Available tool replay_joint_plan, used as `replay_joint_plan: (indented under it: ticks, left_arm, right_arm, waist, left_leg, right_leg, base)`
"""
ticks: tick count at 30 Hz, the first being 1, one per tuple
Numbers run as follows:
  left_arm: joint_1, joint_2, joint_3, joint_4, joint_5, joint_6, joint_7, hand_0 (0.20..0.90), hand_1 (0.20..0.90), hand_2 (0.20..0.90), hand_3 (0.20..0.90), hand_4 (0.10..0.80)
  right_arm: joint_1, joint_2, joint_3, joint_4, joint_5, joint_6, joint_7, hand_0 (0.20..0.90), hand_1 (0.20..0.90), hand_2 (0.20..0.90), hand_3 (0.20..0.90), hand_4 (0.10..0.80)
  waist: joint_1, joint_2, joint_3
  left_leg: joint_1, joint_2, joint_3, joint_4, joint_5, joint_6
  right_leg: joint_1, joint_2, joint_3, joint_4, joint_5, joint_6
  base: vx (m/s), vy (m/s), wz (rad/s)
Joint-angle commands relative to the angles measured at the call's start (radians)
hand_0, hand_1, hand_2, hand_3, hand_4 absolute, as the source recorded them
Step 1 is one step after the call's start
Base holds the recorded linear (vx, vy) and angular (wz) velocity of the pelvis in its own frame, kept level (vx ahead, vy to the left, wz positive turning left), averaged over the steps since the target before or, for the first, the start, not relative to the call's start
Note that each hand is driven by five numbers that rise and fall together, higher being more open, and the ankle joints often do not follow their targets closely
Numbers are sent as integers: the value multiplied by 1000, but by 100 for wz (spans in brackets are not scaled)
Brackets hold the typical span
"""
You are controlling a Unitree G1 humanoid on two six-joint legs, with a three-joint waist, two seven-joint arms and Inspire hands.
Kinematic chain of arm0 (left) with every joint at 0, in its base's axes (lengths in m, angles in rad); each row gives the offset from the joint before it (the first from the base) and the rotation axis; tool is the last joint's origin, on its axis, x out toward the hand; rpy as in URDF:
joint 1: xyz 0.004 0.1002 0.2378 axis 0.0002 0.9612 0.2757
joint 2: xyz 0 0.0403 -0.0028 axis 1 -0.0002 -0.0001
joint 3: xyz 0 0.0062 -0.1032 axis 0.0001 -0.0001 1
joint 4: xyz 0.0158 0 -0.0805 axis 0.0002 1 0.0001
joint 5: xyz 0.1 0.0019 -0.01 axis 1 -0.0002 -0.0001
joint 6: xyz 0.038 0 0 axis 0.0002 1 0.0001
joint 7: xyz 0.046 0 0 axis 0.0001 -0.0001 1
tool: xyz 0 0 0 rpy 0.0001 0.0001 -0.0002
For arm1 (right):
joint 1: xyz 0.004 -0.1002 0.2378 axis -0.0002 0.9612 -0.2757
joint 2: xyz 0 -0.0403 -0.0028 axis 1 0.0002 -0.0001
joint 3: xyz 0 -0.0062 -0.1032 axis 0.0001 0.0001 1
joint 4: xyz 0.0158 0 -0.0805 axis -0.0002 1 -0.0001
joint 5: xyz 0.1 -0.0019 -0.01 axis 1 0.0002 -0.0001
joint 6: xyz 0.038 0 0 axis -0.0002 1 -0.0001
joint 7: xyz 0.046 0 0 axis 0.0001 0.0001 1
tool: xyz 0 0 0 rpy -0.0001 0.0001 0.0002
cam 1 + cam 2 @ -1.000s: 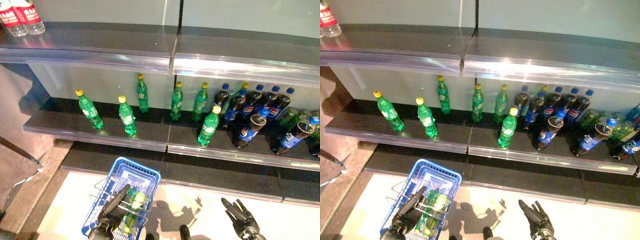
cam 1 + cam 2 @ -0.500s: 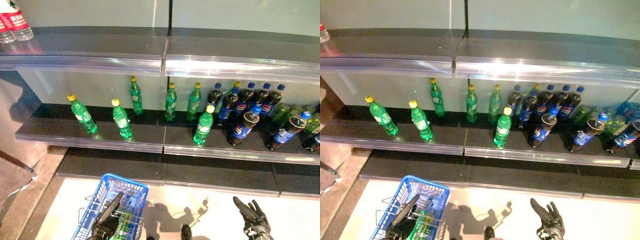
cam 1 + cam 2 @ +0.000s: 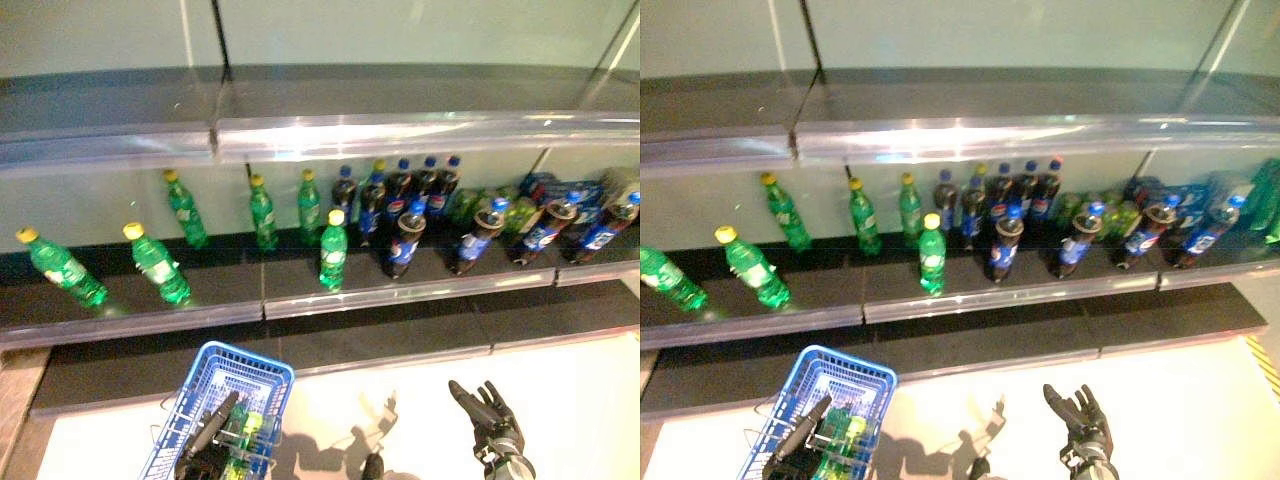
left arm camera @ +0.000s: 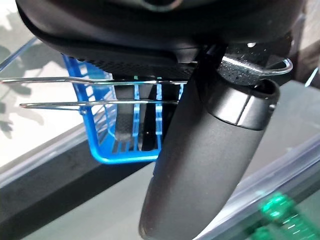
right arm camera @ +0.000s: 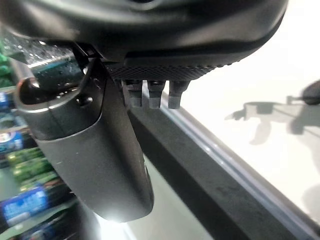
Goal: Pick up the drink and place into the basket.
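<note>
My left hand [image 3: 205, 450] is shut on the thin wire handles of the blue basket [image 3: 256, 365], which hangs low at the left; a green bottle [image 3: 240, 432] lies inside it. The basket also shows in the left wrist view [image 4: 92, 130] under the hand [image 4: 210, 150]. My right hand [image 3: 490, 425] is open and empty, low at the right over the white floor, well below the shelf. Green bottles with yellow caps [image 3: 333, 250] stand on the dark shelf [image 3: 300, 295]. Dark cola bottles with blue caps [image 3: 405, 235] stand to their right.
A clear-edged upper shelf [image 3: 400, 130] runs above the bottles. More green and blue drinks [image 3: 545, 200] crowd the shelf's right end. A dark lower ledge [image 3: 380, 340] runs between the shelf and the white floor [image 3: 560, 400].
The camera has turned to the right, so the shelf and bottles have slid left in view. Both hands keep their poses; the right hand stays open, the left still holds the basket.
</note>
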Motion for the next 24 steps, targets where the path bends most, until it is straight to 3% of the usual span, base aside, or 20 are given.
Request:
replay_joint_plan:
  ticks: [1,2,3,5,6,7,8,10,12,14,17,20,22,24]
  left_arm:
    - [-120,55,109,-191,-43,-126,-83,300,300,300,200,100]
    - [-122,37,107,-182,-44,-135,-73,300,300,300,200,100]
    - [-121,31,111,-177,-47,-134,-71,300,300,300,200,100]
    - [-110,22,132,-148,-54,-145,-61,300,300,300,200,100]
    - [-110,21,134,-145,-56,-145,-60,300,300,300,200,100]
    - [-97,25,161,-106,-80,-149,-69,300,300,300,200,100]
    - [-90,28,177,-88,-86,-145,-73,300,300,300,200,100]
    - [-81,32,209,-53,-82,-132,-88,300,300,300,200,100]
    - [-72,39,219,-37,-80,-122,-94,300,300,300,200,100]
    - [-64,42,218,-15,-88,-124,-103,300,300,300,200,100]
    - [-69,45,218,5,-97,-125,-117,300,300,300,200,100]
    - [-78,45,217,15,-104,-129,-119,300,300,300,200,100]
    - [-82,36,224,30,-110,-137,-134,300,300,300,200,100]
    - [-77,31,223,33,-122,-162,-139,300,300,300,200,100]
  right_arm:
    - [-32,-76,-4,-149,-76,-92,-25,900,900,900,900,800]
    - [-20,-91,-7,-182,-85,-87,-25,900,900,900,900,800]
    - [-15,-99,-9,-197,-88,-85,-23,900,900,900,900,800]
    - [-18,-116,0,-209,-100,-90,3,900,900,900,900,800]
    - [-20,-118,2,-210,-100,-90,4,900,900,900,900,800]
    - [-34,-127,25,-225,-110,-78,12,900,900,900,900,800]
    - [-40,-132,36,-229,-114,-74,16,900,900,900,900,800]
    - [-51,-130,51,-226,-133,-75,21,900,900,900,900,800]
    - [-61,-129,66,-227,-139,-75,9,900,900,900,900,800]
    - [-81,-113,95,-236,-149,-61,-24,900,900,900,900,800]
    - [-85,-97,111,-237,-167,-66,-33,900,900,900,900,800]
    - [-89,-92,123,-235,-183,-73,-30,900,900,900,900,800]
    - [-103,-94,143,-233,-197,-73,-28,900,900,900,900,800]
    - [-109,-90,156,-231,-219,-72,-15,900,900,900,900,800]
  waist:
    - [-19,34,-54]
    - [-24,31,-43]
    - [-25,24,-40]
    - [-14,10,-37]
    - [-13,9,-39]
    - [1,12,-45]
    - [8,17,-48]
    - [25,24,-58]
    - [41,35,-61]
    - [67,59,-70]
    - [98,74,-64]
    - [126,69,-54]
    - [143,60,-53]
    - [150,52,-57]
  left_leg:
    - [-107,9,-99,85,-31,-14]
    - [-140,44,-124,149,24,-36]
    - [-161,46,-154,196,33,-33]
    - [-187,-32,-270,272,-22,-1]
    - [-191,-41,-280,274,-23,2]
    - [-193,-121,-353,294,-64,24]
    - [-192,-151,-373,299,-84,33]
    - [-197,-202,-406,280,-108,52]
    - [-182,-233,-440,224,-127,62]
    - [-150,-265,-495,72,-67,54]
    - [-193,-295,-496,-23,46,18]
    - [-279,-323,-481,4,80,5]
    - [-293,-341,-479,55,54,25]
    - [-263,-335,-480,78,17,55]
  right_leg:
    - [61,-70,-2,65,-103,73]
    - [74,-62,-14,74,-117,50]
    - [77,-60,-9,72,-121,40]
    - [74,-54,36,61,-122,28]
    - [70,-54,40,59,-119,27]
    - [66,-36,74,49,-124,23]
    - [69,-24,85,47,-130,23]
    - [71,-4,95,41,-134,25]
    - [76,16,100,43,-136,29]
    - [77,57,96,53,-134,45]
    - [105,90,93,45,-136,60]
    - [132,105,102,40,-158,57]
    - [125,109,92,64,-184,49]
    - [104,91,61,134,-182,49]
  base:
    - [79,-436,-70]
    - [76,-396,-62]
    - [128,-518,-67]
    - [134,-338,-56]
    - [198,-276,-90]
    - [226,-257,-114]
    - [285,-312,-146]
    - [226,-212,-105]
    - [262,-205,-73]
    - [338,-219,-96]
    - [274,-102,-132]
    - [240,-24,-37]
    - [257,38,-34]
    - [270,72,-64]
